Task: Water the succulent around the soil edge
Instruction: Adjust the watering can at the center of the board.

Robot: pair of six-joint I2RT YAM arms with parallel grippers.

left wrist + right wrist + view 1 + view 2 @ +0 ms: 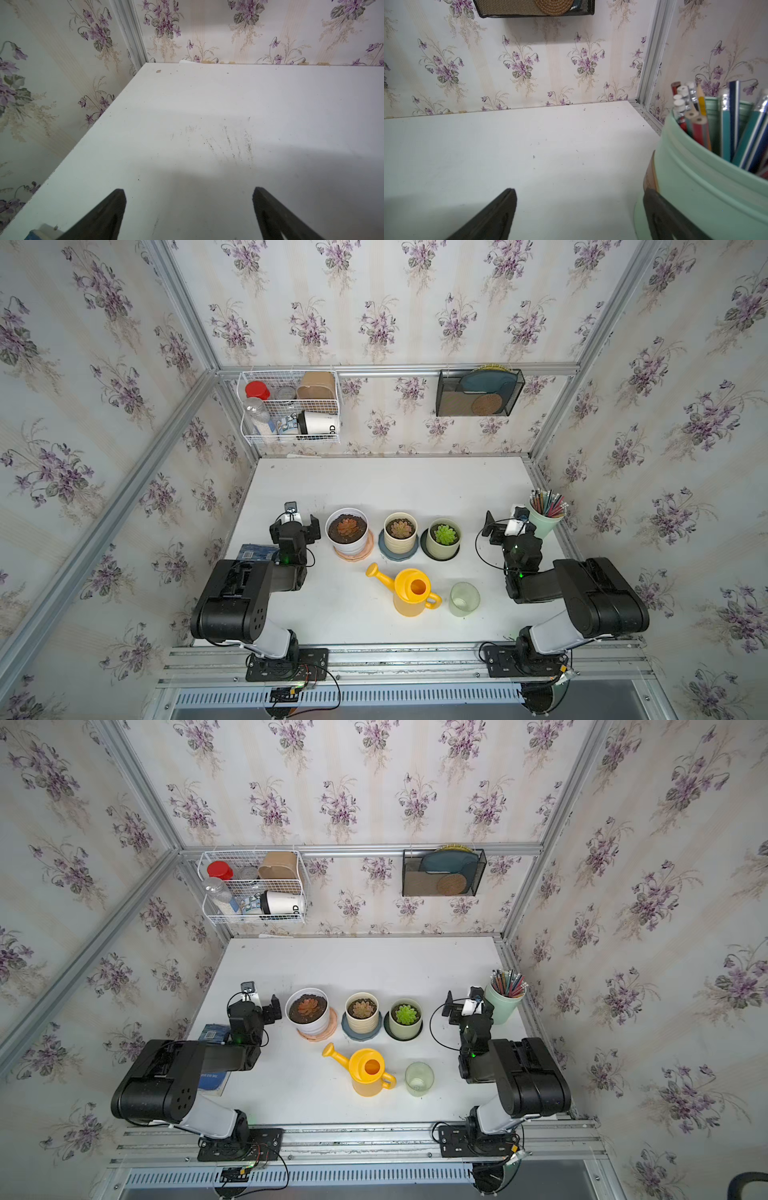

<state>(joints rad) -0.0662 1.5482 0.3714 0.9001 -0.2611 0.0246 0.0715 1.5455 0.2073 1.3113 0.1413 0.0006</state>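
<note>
**Nothing lifted yet: the can waits on the counter**

The yellow watering can stands upright and untouched on the white counter. Beyond the can, toward the back wall, three potted succulents sit in a row. A white pot is off the spout's end, a cream pot is straight behind, and a green pot is behind the handle side (which one is meant, I cannot tell). A clear glass stands just beside the can's handle.

The left hand hovers well apart from the can on the spout side, its fingers spread wide around nothing. The right hand is likewise spread and empty. It is well off on the handle side, with one finger close by a green pencil cup.

To my eye the job is at its first step, fetching the can. The handle faces the right arm, so that hand seems the likelier one. It would need to come in toward the can and close on the handle without knocking the glass. After that the spout must tip over soil near a pot's rim, not over the rosette.
</note>
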